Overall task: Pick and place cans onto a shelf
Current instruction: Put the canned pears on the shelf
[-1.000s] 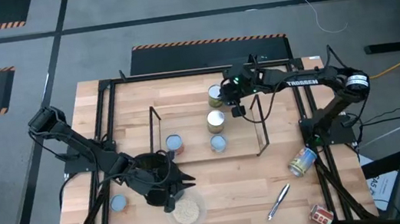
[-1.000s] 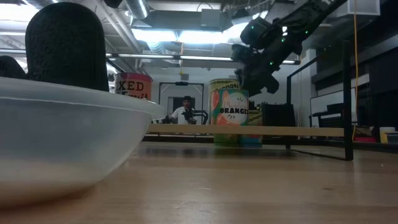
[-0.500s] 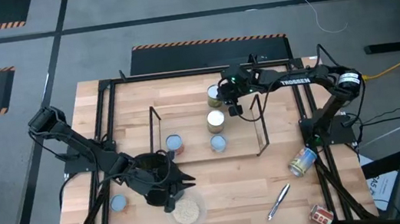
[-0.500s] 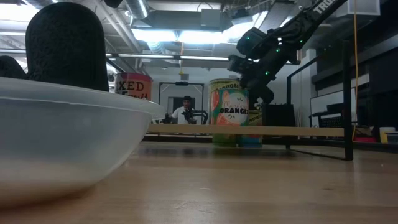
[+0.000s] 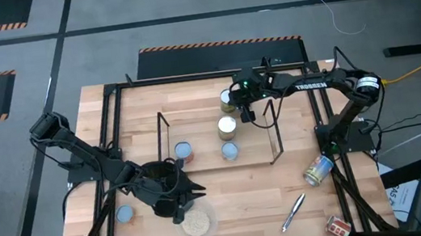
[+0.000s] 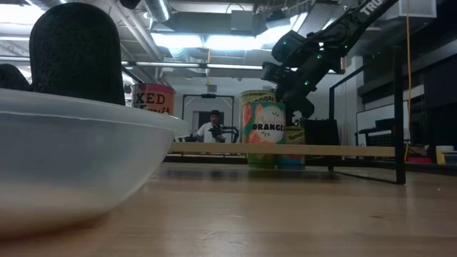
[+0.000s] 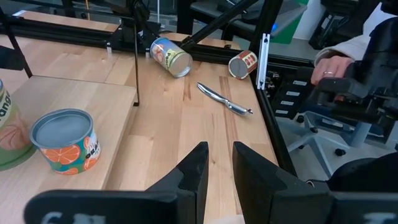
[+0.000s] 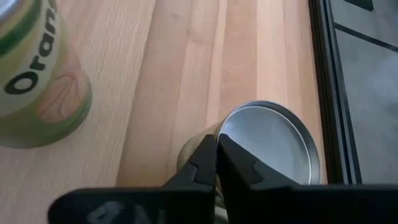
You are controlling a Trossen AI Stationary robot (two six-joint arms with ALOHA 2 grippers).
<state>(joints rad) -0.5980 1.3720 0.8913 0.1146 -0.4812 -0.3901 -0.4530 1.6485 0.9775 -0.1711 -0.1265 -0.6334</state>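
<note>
We count four cans upright about the black-wire shelf (image 5: pixel 269 130): a silver-topped can (image 5: pixel 227 98) at the far side, a cream-topped orange can (image 5: pixel 227 126), a pale-topped can (image 5: pixel 230 150) and a blue-topped can (image 5: pixel 184 150). Another blue-topped can (image 5: pixel 125 214) stands apart, while two cans (image 5: pixel 318 171) lie toppled near the table's right edge.

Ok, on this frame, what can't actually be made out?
- Low view: the clear bowl fills the foreground, hiding the table's left half.
- High view: whether the right gripper grips the silver-topped can; the arm covers it.
- Left wrist view: the person's hand shows; the rest is cut off by the frame edge.
- High view: can labels are too small.
</note>
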